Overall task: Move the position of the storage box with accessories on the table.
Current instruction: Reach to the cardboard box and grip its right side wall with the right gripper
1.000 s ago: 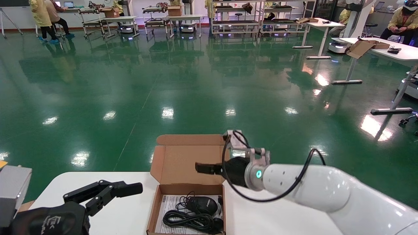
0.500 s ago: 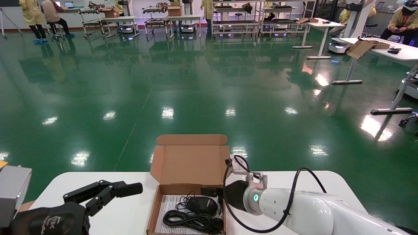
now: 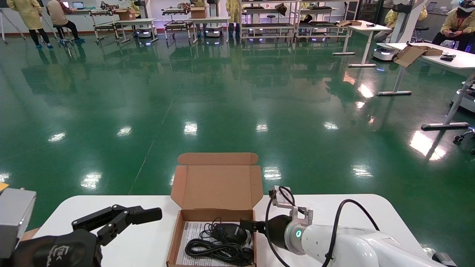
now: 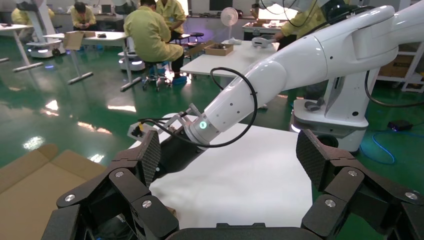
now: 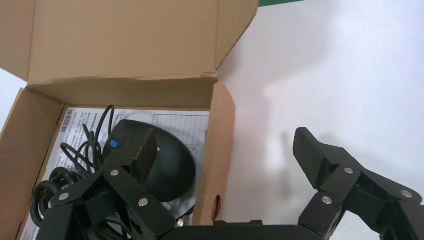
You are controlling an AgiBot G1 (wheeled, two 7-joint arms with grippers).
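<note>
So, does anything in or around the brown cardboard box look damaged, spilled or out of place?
Nothing stands out. The brown cardboard storage box sits flat on the white table, lid open. The black wired mouse and its coiled cable lie inside on the printed paper sheet. The open right gripper straddles the box's side wall.

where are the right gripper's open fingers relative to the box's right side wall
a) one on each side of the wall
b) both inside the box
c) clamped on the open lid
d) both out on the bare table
a: in the right wrist view the right gripper is open, with one finger over the mouse inside the storage box and the other above the table outside the wall.
</note>
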